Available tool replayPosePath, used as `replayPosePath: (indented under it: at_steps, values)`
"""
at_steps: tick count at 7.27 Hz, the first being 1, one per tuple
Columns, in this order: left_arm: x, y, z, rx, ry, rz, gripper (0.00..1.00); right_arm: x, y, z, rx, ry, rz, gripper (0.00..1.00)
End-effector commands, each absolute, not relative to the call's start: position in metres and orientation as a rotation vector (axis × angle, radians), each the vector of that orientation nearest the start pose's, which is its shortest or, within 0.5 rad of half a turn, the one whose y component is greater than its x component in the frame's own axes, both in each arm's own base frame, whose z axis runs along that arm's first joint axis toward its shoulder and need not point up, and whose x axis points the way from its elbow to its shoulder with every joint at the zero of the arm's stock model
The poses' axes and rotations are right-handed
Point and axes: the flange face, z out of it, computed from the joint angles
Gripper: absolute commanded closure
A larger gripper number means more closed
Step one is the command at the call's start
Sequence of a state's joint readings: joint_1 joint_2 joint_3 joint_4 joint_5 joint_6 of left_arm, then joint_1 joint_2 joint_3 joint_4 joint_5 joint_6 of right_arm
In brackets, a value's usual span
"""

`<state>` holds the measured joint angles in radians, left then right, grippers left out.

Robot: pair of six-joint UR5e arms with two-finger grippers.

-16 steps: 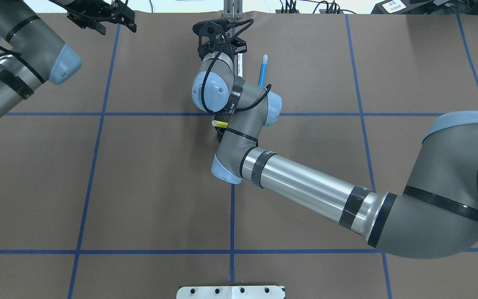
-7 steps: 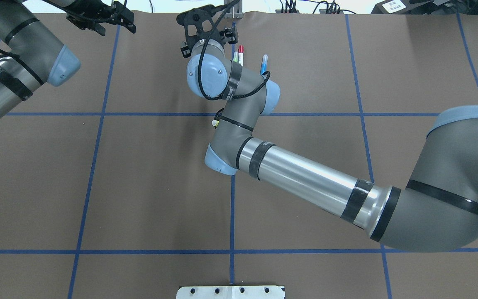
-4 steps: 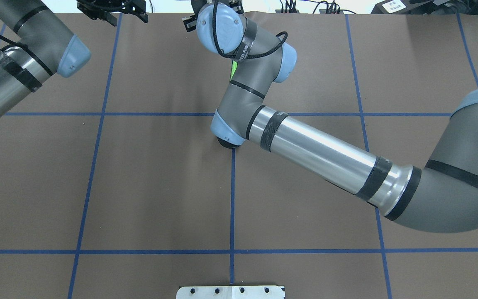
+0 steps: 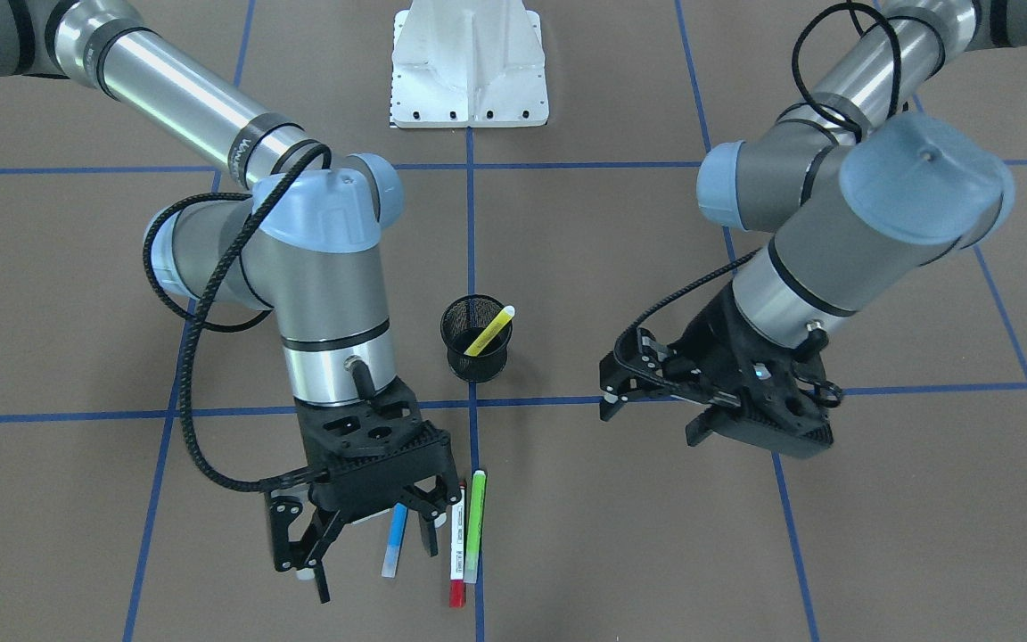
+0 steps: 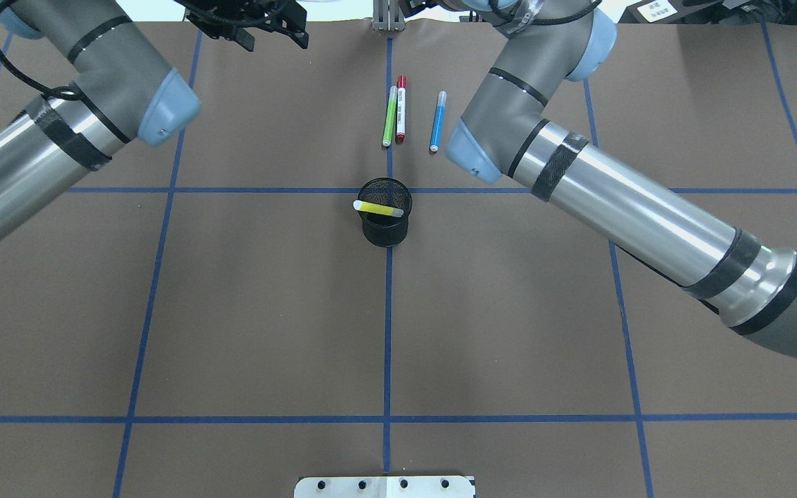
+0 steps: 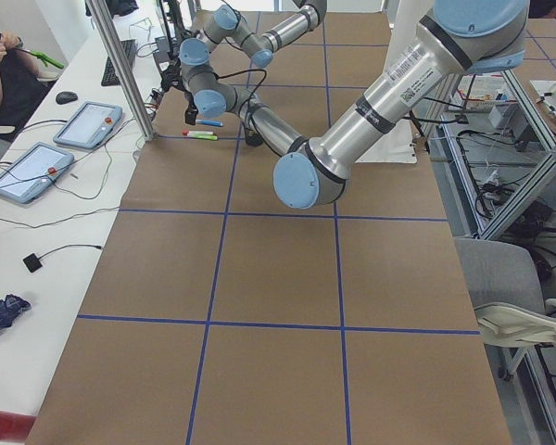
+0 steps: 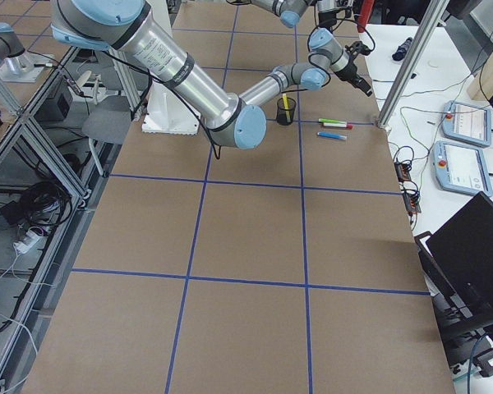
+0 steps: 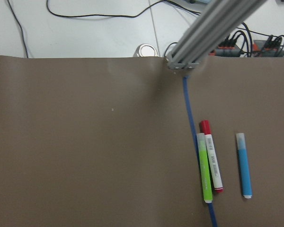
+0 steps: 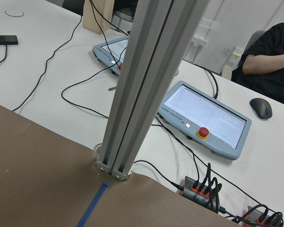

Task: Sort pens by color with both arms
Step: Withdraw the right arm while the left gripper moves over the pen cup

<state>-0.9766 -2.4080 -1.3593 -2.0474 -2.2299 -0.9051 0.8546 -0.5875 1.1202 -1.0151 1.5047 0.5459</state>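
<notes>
Pens, counted: four. Three flat on the table [image 5: 232, 311] near its far edge: green pen [image 5: 389, 115] and red pen [image 5: 400, 109] side by side along the middle tape line [image 5: 387, 311], touching or nearly so; blue pen [image 5: 437, 121] near them on the right side, apart, roughly parallel. Fourth, yellow pen [image 5: 378, 207], leaning inside the cup [image 5: 385, 232], one end poking over the rim. Cups: one, black mesh, upright on the middle line, closer to the near edge than the three flat pens and clear of them. Base mount [image 4: 469, 62]: one, white, at the near edge.

Arms: two, left arm [image 5: 59, 152] and right arm [image 5: 647, 214]. Grippers: two, one per arm.

Right gripper [image 4: 371, 566]: fingers [image 4: 280, 533] spread wide, empty. Raised by the far edge, near the blue pen; overlaps that pen in the front view, yet no contact to be made out. Wrist camera aimed past the edge: post [image 9: 142, 85], two tablets [image 9: 206, 116] on a white desk [image 9: 38, 71], a black sleeve [image 9: 270, 61].

Left gripper [image 4: 652, 421]: fingers [image 4: 699, 430] spread wide too, empty, touching no pen. Hangs near the far edge, left of the middle line, well apart from the cup. Wrist camera looking down on the green, red and blue pens at its lower right, with the post at the edge above them.
</notes>
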Motion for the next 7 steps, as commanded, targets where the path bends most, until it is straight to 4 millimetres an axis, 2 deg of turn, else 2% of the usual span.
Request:
replayPosePath:
  at_steps: [1,2,3,4,5,6,7]
  values:
    - [0.407,-0.628,0.114,0.399,1.149,0.241,0.01,-0.389,-0.735,0.195,0.830,-0.644,-0.130,0.01]
    - [0.422,-0.628,0.094,0.485,1.020,0.363,0.01,-0.380,-0.730,0.219,0.800,-0.657,-0.127,0.01]
    - [0.460,-0.610,0.087,0.559,0.878,0.501,0.01,-0.370,-0.723,0.231,0.796,-0.662,-0.113,0.01]
    - [0.481,-0.598,0.089,0.613,0.821,0.612,0.01,-0.360,-0.722,0.236,0.776,-0.687,-0.106,0.01]
    - [0.487,-0.594,0.097,0.613,0.810,0.647,0.01,-0.337,-0.727,0.244,0.693,-0.738,-0.079,0.01]
    - [0.507,-0.580,0.105,0.581,0.809,0.676,0.01,-0.316,-0.732,0.252,0.617,-0.773,-0.069,0.01]
    - [0.509,-0.576,0.106,0.563,0.803,0.680,0.02,-0.313,-0.731,0.260,0.602,-0.774,-0.068,0.01]
